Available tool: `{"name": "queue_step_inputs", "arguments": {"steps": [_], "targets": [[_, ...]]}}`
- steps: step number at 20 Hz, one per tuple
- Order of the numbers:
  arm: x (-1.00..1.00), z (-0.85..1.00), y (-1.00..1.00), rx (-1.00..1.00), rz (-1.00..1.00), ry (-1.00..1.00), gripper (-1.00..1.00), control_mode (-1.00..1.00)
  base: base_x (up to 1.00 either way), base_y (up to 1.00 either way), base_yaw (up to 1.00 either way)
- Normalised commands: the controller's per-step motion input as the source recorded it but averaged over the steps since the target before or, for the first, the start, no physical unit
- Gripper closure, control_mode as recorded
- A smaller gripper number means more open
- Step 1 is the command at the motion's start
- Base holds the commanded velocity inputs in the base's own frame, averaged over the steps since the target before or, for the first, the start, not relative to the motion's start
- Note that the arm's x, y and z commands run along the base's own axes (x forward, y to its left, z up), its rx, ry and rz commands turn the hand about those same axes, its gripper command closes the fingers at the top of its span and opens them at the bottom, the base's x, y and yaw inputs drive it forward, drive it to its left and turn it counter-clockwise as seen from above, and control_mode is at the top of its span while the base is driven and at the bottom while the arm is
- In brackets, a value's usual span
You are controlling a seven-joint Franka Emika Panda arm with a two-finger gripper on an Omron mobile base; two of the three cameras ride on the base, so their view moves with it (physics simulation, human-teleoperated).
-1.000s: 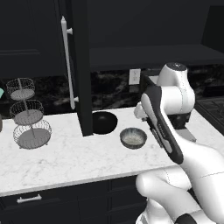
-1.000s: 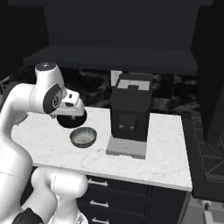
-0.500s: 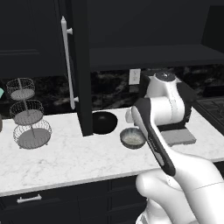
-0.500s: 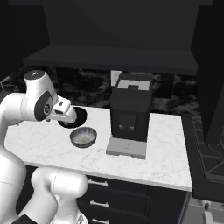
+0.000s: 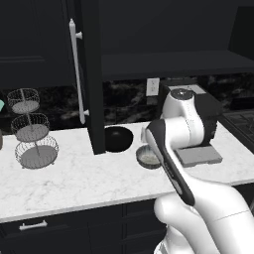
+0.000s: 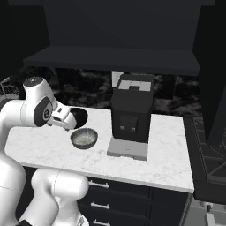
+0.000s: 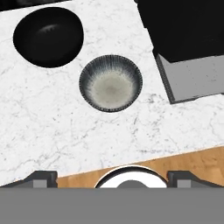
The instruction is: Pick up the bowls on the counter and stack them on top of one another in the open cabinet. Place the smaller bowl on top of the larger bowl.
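**Two bowls wait on the white desk**

No words, labels or brand names can be read on anything here.

The desk (image 5: 74, 181) is a white marble top with thin grey lines in it. Under it are black drawers (image 6: 145, 196) with silver handles. The wall behind is dark and shiny, with a small white plug socket (image 5: 153, 86) on it. Everything else in the room is black or very dark. In the hand view a strip of brown wood floor (image 7: 192, 162) shows past the near edge of the desk.

The smaller bowl (image 7: 110, 83) is grey with a pale speckled inside. It sits on the desk, a little nearer than the larger bowl (image 7: 48, 36), which is black and shiny. The two bowls are close together but do not touch. In the left base view the black bowl (image 5: 118, 138) is just beside the tall black door (image 5: 92, 74) of the open cabinet (image 5: 168, 62). The door has a long pale bar handle (image 5: 77, 72).

A black box-shaped machine (image 6: 132, 112) stands on the desk to the right of the bowls, with a grey tray (image 6: 128, 149) in front of it. A three-tier wire basket stand (image 5: 32, 130) stands far to the left.

The white arm (image 5: 178, 134) bends over the grey bowl. The end effector is open.
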Motion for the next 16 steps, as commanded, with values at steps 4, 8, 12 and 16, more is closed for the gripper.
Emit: {"name": "queue_step_inputs", "arguments": {"steps": [4,8,12,16], "targets": [[0.00,-0.24,-0.04,0.03,-0.09,0.00,-1.00,-1.00,0.00,0.00,0.00],[0.00,-0.24,-0.21,0.08,-0.06,0.00,-1.00,-1.00,0.00,0.00,0.00],[0.06,-0.25,-0.06,0.06,-0.07,0.02,-1.00,-1.00,0.00,0.00,0.00],[0.13,-0.16,-0.04,0.01,-0.08,0.01,-1.00,-1.00,0.00,0.00,0.00]]}}
